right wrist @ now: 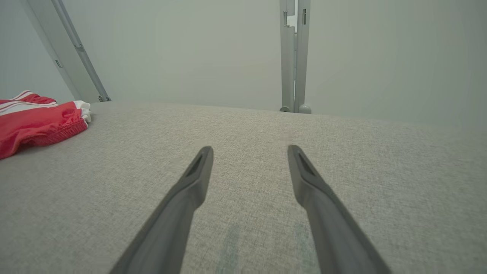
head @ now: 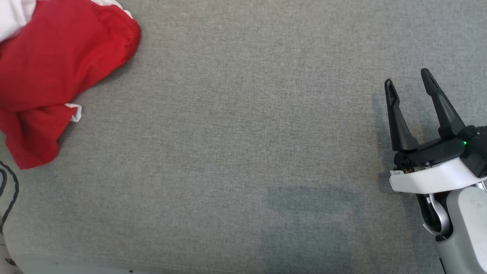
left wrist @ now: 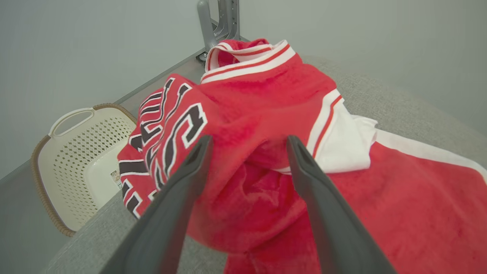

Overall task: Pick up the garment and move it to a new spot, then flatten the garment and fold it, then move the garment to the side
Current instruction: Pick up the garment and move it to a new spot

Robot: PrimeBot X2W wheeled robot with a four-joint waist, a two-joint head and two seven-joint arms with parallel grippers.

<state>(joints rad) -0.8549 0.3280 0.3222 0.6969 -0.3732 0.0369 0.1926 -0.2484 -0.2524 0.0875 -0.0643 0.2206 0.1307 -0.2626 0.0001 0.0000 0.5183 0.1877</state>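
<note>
Garment (head: 57,76): red jersey, white trim, black-white lettering, lying crumpled at upper left of head frame, running past frame edge. Judged light, soft, limp, likely slipping if pinched through single layer. Best hold: raised fold or banded collar edge, several layers together.

Left pincer (left wrist: 249,146): standing released, fingers flanking bunched fold; contact unclear.

Right pincer (head: 407,77): released, hovering over bare grey woven tabletop (head: 243,152) at right of frame, well apart from garment.

Cream perforated basket (left wrist: 76,152): sitting beyond tabletop edge, pale wall behind.
</note>
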